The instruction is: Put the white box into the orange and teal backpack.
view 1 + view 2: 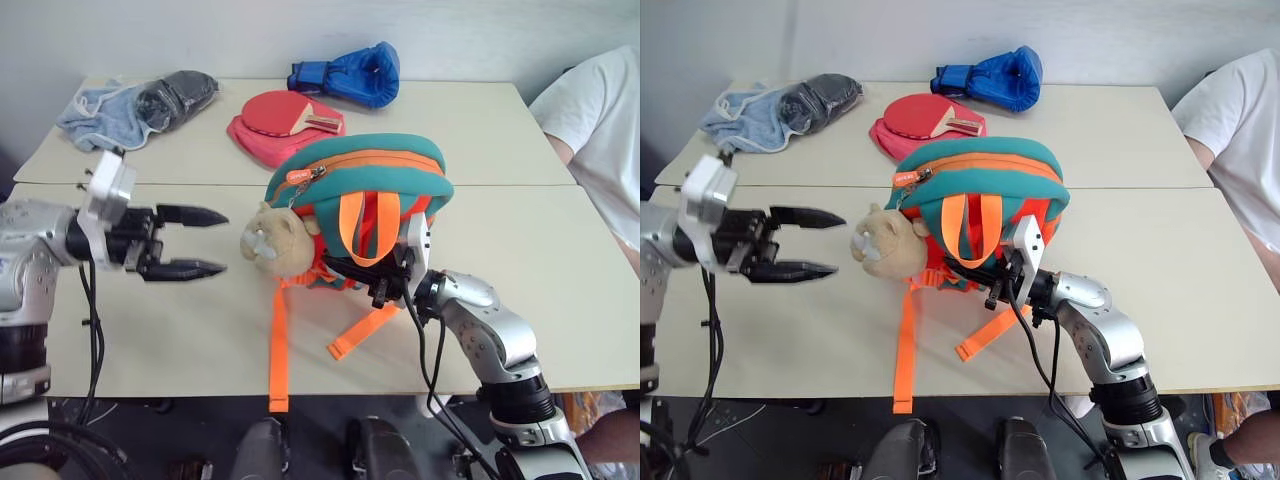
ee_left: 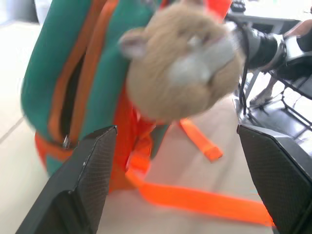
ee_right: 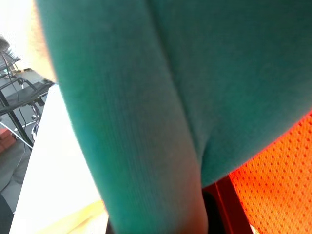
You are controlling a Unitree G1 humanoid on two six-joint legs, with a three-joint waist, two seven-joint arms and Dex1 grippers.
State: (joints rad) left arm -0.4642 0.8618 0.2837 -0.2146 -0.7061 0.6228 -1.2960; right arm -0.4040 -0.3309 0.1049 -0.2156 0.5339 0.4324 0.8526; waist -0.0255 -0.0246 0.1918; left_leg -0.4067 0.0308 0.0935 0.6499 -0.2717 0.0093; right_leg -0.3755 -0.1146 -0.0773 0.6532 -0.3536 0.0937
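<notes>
Orange and teal backpack point(image 1: 360, 195) standing upright near the middle of the table point(image 1: 560, 300), zipper along its top, tan plush toy point(image 1: 275, 238) hanging on the side facing the left gripper point(image 1: 205, 242); left gripper level, jaws spread wide and empty, just beside the plush toy but apart from it; in the left wrist view the plush toy point(image 2: 183, 63) sits between the two black fingers point(image 2: 90, 170), with the backpack's partly open zipper slit beside it; right gripper point(image 1: 992, 283) closed on the backpack's lower front among the orange straps point(image 1: 278, 345), one of which trails from the backpack over the table's near edge; white box not discernible, possibly inside the backpack. Behind the backpack: red paddle case point(image 1: 270, 135) bearing a red paddle point(image 1: 290, 110); farther behind it, blue boxing glove point(image 1: 350, 75); behind the left gripper, dark bundle point(image 1: 178, 97) on a blue cloth point(image 1: 95, 115); a person's white sleeve point(image 1: 590, 110) to the backpack's right. No writing legible.
</notes>
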